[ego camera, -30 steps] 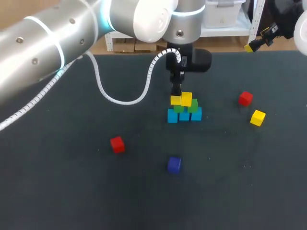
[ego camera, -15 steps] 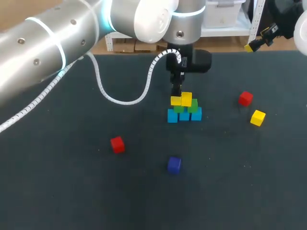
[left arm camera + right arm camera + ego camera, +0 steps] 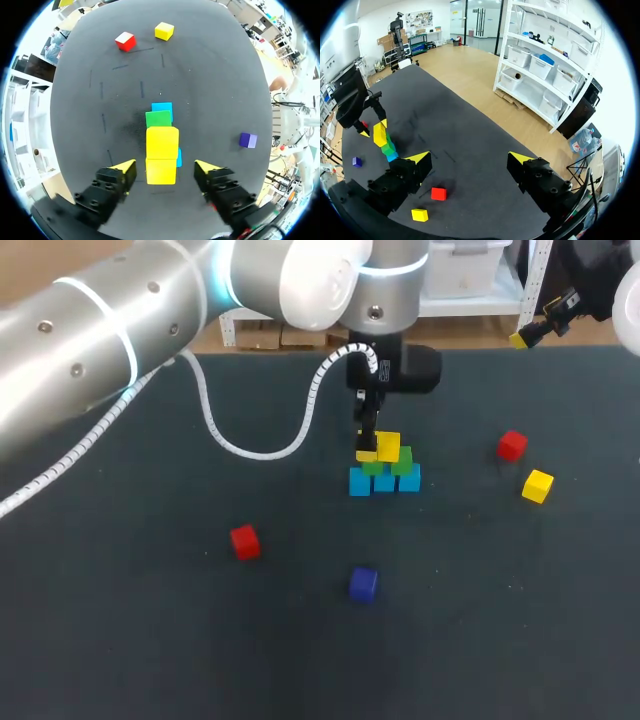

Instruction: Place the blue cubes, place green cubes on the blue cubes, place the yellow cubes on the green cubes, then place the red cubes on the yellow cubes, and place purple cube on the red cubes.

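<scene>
Between the left jaws, two yellow cubes lined straight ahead.

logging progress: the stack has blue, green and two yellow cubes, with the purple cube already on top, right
Not quite. The stack has blue, green and two yellow cubes, but the purple cube lies on the table, apart from it, as the head view shows.

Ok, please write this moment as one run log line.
left fingers: open around yellow cube | right fingers: open, away | stack: three layers

Robot lab: big arm, black table
</scene>
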Controlling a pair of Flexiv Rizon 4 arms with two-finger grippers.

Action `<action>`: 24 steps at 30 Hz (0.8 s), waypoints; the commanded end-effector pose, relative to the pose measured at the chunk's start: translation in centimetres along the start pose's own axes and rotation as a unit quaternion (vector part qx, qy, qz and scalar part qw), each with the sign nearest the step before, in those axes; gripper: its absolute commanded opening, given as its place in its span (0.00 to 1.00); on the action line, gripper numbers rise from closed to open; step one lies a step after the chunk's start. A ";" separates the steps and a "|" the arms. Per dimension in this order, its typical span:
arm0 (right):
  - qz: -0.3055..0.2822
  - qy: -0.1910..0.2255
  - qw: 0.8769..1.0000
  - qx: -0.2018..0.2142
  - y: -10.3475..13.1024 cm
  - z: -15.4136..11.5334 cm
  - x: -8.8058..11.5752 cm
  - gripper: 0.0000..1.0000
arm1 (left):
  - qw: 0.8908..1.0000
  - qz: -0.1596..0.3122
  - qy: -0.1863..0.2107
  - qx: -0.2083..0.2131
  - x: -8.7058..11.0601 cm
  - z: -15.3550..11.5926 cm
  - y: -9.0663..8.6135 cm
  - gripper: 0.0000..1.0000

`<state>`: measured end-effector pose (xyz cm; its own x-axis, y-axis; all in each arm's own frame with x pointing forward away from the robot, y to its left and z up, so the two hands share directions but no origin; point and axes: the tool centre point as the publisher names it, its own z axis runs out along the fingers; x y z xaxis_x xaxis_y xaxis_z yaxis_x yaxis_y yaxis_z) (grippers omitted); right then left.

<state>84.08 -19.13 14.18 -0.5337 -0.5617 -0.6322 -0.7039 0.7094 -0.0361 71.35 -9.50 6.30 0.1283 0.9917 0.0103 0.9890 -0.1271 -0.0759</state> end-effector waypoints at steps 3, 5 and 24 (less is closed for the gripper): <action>0.000 0.000 1.000 0.000 0.1 -0.1 0.1 1.00 | 1.000 -0.013 0.003 -0.005 0.3 -0.5 -0.1 1.00; 0.000 0.000 1.000 0.000 0.1 -0.1 0.1 1.00 | 1.000 -0.024 0.010 -0.009 0.5 -0.8 -0.5 1.00; 0.000 0.000 1.000 0.000 0.1 -0.1 0.1 1.00 | 0.992 -0.125 0.019 -0.028 6.6 -3.3 -4.7 1.00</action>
<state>84.08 -19.12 14.18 -0.5337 -0.5617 -0.6322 -0.7039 0.7094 -0.0361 69.09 -3.90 9.94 -0.1020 0.9912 0.0850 0.9930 0.1066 -0.0514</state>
